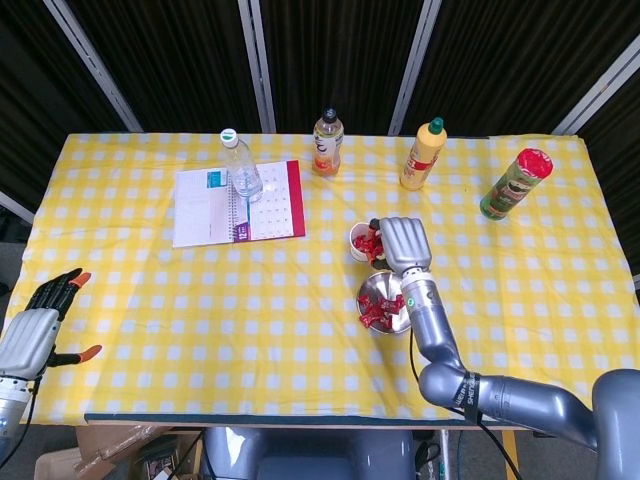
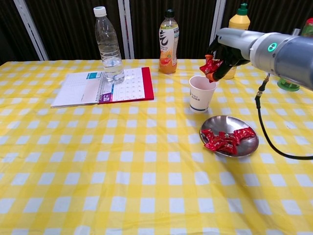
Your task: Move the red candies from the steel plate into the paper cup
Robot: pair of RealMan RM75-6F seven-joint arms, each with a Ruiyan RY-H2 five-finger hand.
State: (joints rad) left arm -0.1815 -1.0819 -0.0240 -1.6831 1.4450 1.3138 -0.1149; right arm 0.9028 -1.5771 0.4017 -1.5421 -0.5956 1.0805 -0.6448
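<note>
The steel plate (image 2: pixel 247 143) (image 1: pixel 383 287) sits right of centre with several red candies (image 2: pixel 221 140) (image 1: pixel 375 314) in it. Just behind it stands the white paper cup (image 2: pixel 201 93) (image 1: pixel 357 246), with red candies showing inside in the head view. My right hand (image 2: pixel 226 53) (image 1: pixel 399 243) hovers just above the cup's rim and pinches a red candy (image 2: pixel 209 66) over the opening. My left hand (image 1: pixel 40 325) hangs off the table's left front corner, fingers apart and holding nothing.
A spiral notebook (image 2: pixel 105 85) with a water bottle (image 2: pixel 108 45) on it lies at the back left. An orange drink bottle (image 2: pixel 168 42), a yellow squeeze bottle (image 2: pixel 236 24) and a green chips can (image 1: pixel 515 184) stand along the back.
</note>
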